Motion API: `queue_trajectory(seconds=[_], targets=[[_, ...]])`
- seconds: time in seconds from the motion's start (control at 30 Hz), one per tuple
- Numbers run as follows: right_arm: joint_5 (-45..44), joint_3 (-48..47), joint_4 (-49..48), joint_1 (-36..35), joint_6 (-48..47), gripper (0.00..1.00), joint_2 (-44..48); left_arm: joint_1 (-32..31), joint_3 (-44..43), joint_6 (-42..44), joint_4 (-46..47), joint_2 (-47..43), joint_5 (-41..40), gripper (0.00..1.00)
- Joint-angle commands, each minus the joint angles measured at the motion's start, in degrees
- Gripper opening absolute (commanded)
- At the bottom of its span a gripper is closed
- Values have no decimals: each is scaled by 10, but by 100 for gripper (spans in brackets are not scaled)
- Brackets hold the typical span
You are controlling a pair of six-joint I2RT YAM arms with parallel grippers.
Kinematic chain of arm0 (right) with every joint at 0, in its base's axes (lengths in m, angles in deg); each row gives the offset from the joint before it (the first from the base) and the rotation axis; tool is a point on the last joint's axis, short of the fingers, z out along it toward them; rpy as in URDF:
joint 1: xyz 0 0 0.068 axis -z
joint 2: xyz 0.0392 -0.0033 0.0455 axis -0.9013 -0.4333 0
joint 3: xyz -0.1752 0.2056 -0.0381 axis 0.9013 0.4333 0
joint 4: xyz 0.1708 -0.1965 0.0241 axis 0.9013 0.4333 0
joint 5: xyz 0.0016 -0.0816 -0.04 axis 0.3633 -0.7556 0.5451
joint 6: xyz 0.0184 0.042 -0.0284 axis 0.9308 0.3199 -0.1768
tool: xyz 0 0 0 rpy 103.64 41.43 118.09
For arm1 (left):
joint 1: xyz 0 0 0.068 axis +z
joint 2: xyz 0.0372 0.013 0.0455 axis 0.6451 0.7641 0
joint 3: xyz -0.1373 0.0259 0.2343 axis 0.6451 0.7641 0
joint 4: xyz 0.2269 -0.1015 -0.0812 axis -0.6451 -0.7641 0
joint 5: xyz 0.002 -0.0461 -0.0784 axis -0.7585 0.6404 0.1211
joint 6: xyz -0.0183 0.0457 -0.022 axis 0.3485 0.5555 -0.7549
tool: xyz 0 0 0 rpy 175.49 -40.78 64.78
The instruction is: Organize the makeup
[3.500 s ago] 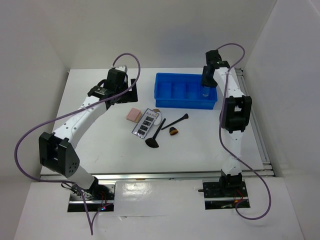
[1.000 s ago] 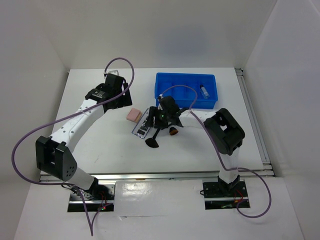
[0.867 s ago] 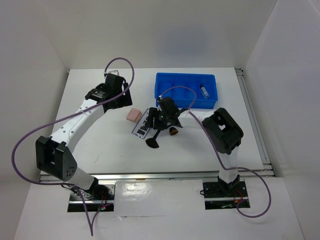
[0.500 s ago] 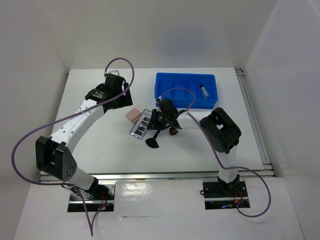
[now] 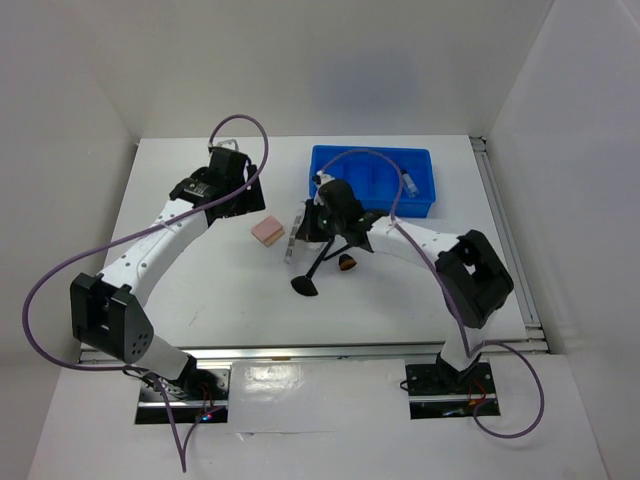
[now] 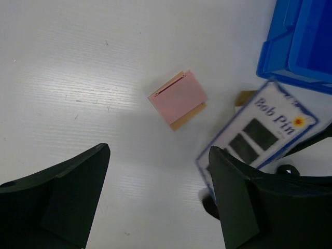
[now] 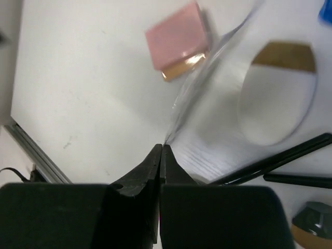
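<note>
Right gripper [image 7: 162, 151] has its fingers clamped tight on one thin edge of the palette [image 6: 259, 132], the flat pale card with the black rectangles and "Bob Pin" printed on it. From the top camera the palette is tipped up steeply, almost edge-on. It sits between the pink square sponge [image 6: 178, 98] and the blue divided bin [image 5: 415, 207]. Can't tell whether its lower end touches the table [image 5: 230, 300] or not.

Left gripper [image 6: 158, 161] hovers over the table with its fingers spread wide and nothing between them. In its wrist view the sponge lies flat on the table, up ahead between the two fingers and not touching either one. The sponge is just beside the palette, on the side away from the bin.

The white egg-shaped piece [image 7: 277, 98], which has a tan end, is right next to the palette on the bin side. The thin black brushes [image 7: 280, 155] lie on the table near the right gripper. From the top view, one of them runs diagonally toward the near edge with its dark fan head at the low end. The stubby orange-brown brush [image 5: 347, 263] sits just beside that brush's handle, apart from the palette.

There's a small bottle [image 5: 408, 182] in the bin's rightmost compartment. None of the other makeup described above is inside the bin.
</note>
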Motion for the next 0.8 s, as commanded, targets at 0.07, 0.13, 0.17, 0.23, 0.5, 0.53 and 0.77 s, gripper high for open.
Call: queue_trajectory(seconds=[0.07, 0.13, 0.17, 0.23, 0.5, 0.53, 0.77], targets=[[-47, -100, 104, 39, -77, 0, 63, 0, -8, 9, 12, -27, 2, 91], [-78, -116, 127, 59, -93, 0, 71, 0, -13, 9, 12, -33, 2, 91], [-78, -122, 135, 84, -105, 0, 71, 0, -13, 9, 12, -33, -3, 91], [-78, -127, 142, 116, -105, 0, 85, 0, -13, 9, 12, -33, -3, 91], [-11, -196, 169, 260, -142, 0, 57, 0, -13, 9, 12, -33, -3, 91], [4, -206, 176, 270, -148, 0, 44, 0, -13, 9, 12, -33, -3, 91], [34, -296, 191, 335, -165, 0, -30, 0, -18, 9, 12, -27, -3, 91]])
